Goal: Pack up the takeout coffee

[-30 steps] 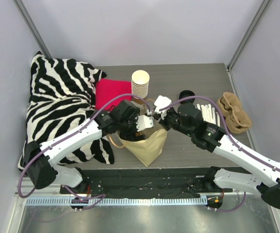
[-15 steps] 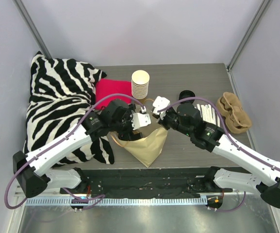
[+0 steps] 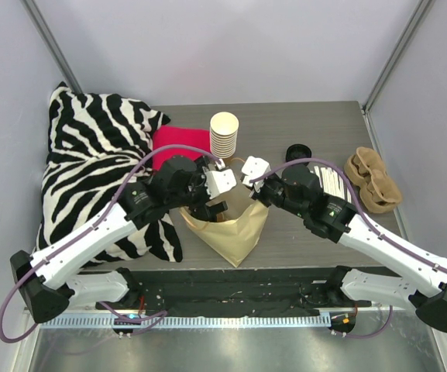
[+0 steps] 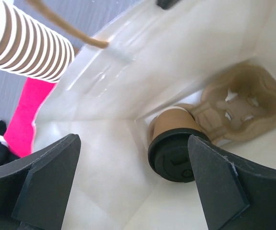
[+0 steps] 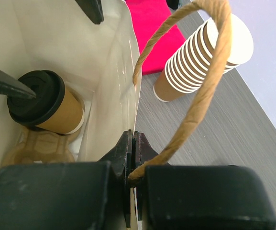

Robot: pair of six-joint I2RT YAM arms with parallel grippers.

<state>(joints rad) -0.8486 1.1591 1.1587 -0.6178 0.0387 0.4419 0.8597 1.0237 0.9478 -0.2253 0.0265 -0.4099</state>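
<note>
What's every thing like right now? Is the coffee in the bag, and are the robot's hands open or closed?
paper bag: mouth open.
takeout coffee: lid on, lying tilted inside the paper bag.
cup carrier: lying at the bottom of the paper bag, under the takeout coffee.
left gripper: open, above the takeout coffee.
right gripper: shut on the paper bag's rim.
stack of cups: upright, outside the paper bag.

Grey wood-grain table (image 3: pixel 300 124) w/ pale lavender walls (image 3: pixel 231 46), metal corner posts (image 3: pixel 393 54).
</note>
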